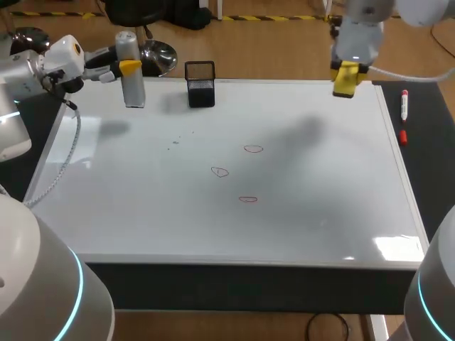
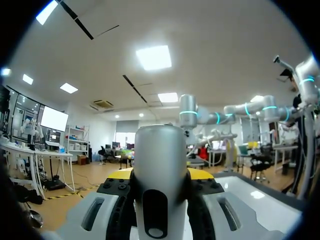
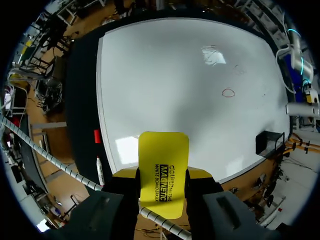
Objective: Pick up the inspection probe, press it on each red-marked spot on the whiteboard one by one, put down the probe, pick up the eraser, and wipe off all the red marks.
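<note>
A silver cylindrical probe (image 1: 133, 92) stands upright above the whiteboard's back left corner, and my left gripper (image 1: 130, 67) is shut on it. The left wrist view shows the probe (image 2: 160, 150) filling the space between the fingers of that gripper (image 2: 160, 175). My right gripper (image 1: 345, 77) hangs over the board's back right corner, shut on a yellow eraser (image 1: 345, 84). In the right wrist view the eraser (image 3: 163, 155) sits clamped in the gripper (image 3: 163, 175). Three small red marks (image 1: 253, 148) (image 1: 220, 171) (image 1: 247, 199) lie mid-board; one red mark (image 3: 228, 92) shows ahead of the eraser.
The whiteboard (image 1: 142, 213) covers most of the table. A black mesh holder (image 1: 200, 83) stands at its back edge, right of the probe. A red-capped marker (image 1: 404, 105) and a small red piece (image 1: 403, 136) lie on the dark strip right of the board.
</note>
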Available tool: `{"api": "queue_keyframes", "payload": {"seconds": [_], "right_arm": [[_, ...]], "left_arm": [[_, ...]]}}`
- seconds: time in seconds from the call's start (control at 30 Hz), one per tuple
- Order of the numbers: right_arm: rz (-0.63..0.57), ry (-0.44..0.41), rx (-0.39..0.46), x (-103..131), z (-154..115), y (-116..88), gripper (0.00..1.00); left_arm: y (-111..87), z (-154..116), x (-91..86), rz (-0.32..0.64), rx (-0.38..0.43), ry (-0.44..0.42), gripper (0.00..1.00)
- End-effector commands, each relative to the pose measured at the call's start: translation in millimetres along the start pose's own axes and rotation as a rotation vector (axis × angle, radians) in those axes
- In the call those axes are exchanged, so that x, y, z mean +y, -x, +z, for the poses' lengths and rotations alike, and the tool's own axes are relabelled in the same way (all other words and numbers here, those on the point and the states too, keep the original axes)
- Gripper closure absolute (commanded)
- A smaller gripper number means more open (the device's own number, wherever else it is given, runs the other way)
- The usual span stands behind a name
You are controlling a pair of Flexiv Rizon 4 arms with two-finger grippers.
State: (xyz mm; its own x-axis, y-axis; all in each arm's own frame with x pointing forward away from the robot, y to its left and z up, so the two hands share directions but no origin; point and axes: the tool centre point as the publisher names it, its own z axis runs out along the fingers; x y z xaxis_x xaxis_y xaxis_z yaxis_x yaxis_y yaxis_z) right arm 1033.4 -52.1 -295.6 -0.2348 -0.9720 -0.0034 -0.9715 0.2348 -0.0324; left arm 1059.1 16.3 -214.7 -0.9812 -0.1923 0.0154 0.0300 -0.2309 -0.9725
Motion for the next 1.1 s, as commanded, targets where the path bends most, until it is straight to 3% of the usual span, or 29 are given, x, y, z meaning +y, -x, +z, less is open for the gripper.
{"api": "queue_keyframes", "payload": {"seconds": [0.03, 0.27, 0.4, 0.67, 0.9, 1.1], "right_arm": [[-0.041, -0.021, -0.004, 29.6, -5.7, 16.0, 1.0], [-0.109, -0.012, -0.045, 82.2, -4.1, 58.7, 1.0], [-0.134, 0.002, -0.11, 111.9, 0.0, 87.2, 1.0], [-0.214, 0.041, -0.083, 153.9, 17.5, 139.4, 1.0], [-0.297, 0.088, -0.077, 171.3, 34.3, 179.5, 1.0], [-0.322, 0.13, -0.081, 174.6, 53.9, 199.3, 1.0]], "left_arm": [[-1.4, 1.0, -1.1, 0.002, -0.004, 0.0, 1.0], [-1.4, 1.0, -1.1, 0.002, -0.004, 0.0, 1.0], [-1.4, 1.0, -1.1, 0.002, -0.004, 0.0, 1.0], [-1.4, 1.0, -1.1, 0.002, -0.004, 0.0, 1.0], [-1.4, 1.0, -1.1, 0.002, -0.004, 0.0, 1.0], [-1.4, 1.0, -1.1, 0.002, -0.004, 0.0, 1.0]]}}
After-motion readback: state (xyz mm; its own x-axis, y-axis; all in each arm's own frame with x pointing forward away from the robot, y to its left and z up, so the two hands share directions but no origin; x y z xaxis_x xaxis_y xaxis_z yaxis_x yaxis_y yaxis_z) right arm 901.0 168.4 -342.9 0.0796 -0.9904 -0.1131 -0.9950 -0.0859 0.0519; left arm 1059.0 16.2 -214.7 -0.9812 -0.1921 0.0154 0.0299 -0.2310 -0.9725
